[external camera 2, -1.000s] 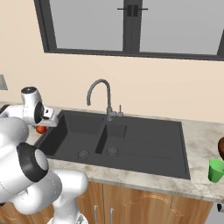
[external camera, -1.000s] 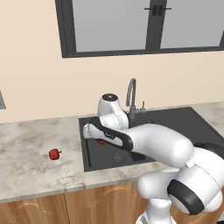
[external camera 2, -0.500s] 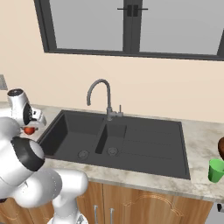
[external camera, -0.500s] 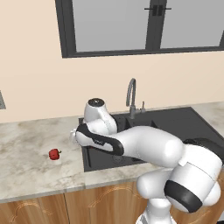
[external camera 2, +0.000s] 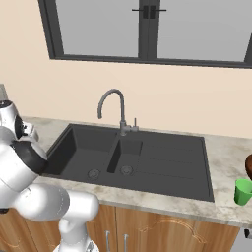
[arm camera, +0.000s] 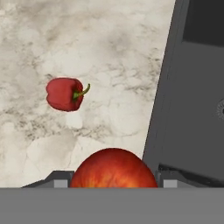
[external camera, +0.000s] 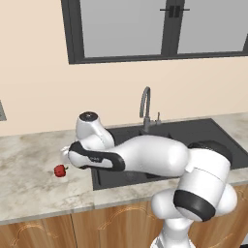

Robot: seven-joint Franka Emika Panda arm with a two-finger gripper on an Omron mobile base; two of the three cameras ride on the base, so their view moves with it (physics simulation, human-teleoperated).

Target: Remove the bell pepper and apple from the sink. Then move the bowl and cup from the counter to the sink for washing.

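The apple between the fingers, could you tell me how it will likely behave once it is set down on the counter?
The apple looks round and smooth, so it will probably roll on the flat counter. Its glossy skin may be slippery. It could drift toward the bell pepper or the sink edge.

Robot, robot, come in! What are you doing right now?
Gripper shut on apple, above counter beside sink. Bell pepper already out on counter. Nothing in the way.
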